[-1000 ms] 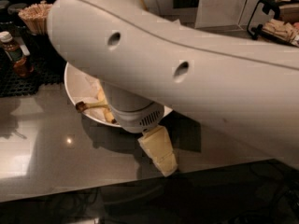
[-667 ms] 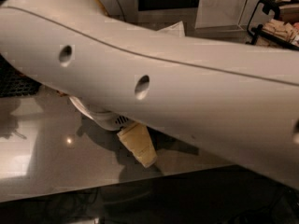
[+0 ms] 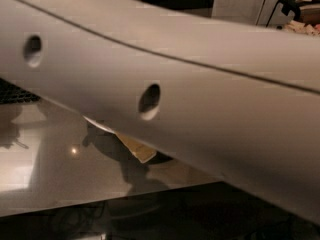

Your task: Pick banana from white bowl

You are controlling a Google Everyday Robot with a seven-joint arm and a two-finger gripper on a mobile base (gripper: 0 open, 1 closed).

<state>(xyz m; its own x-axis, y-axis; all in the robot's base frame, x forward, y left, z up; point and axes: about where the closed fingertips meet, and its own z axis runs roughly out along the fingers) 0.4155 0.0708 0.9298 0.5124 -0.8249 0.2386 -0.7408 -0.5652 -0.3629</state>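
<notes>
My white arm (image 3: 200, 99) fills most of the camera view and runs from upper left to lower right. Under it, only a thin sliver of the white bowl's rim (image 3: 98, 124) shows. The banana is hidden behind the arm. A tan part of my gripper (image 3: 137, 147) pokes out below the arm, just right of the bowl's rim and above the dark counter. The gripper is open and holds nothing.
The glossy dark counter (image 3: 55, 179) reflects light at the lower left, and its front edge runs along the bottom. A black mesh surface (image 3: 14, 91) lies at the left. A pale cabinet (image 3: 240, 1) and cluttered items (image 3: 302, 14) stand at the back right.
My arm has swung across and closer to the camera, and now covers the bowl and its contents. The tan gripper part has shifted left under the arm.
</notes>
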